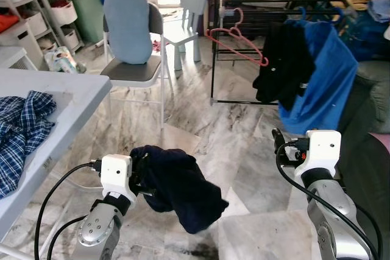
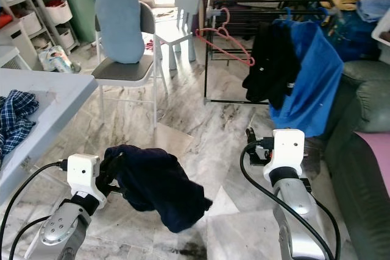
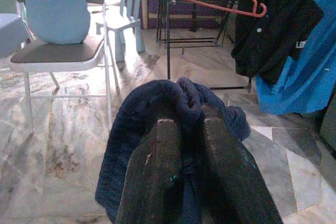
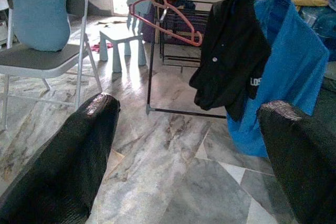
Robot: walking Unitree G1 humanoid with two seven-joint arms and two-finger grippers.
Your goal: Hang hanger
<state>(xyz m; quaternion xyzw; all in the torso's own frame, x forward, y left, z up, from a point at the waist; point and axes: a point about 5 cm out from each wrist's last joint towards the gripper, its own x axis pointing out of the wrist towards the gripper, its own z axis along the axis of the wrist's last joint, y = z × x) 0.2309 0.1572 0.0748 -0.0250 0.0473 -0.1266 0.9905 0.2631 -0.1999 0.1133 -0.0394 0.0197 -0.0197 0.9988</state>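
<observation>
My left gripper (image 3: 181,129) is shut on a dark navy garment (image 1: 177,190) that hangs from it low in front of me, above the marble floor. My right gripper (image 4: 189,156) is open and holds nothing, raised at the right. Ahead stands a black drying rack (image 1: 244,4). An empty pink hanger (image 1: 234,41) hangs from the rack's left end. A black shirt (image 1: 283,62) and a blue shirt (image 1: 323,83) hang on hangers from the rack's right part.
A grey chair with a light blue cushion (image 1: 129,25) stands ahead to the left, a small pale blue chair (image 1: 186,19) behind it. A grey table (image 1: 79,98) with a plaid cloth (image 1: 21,129) is at my left. A dark sofa (image 2: 365,150) is at the right.
</observation>
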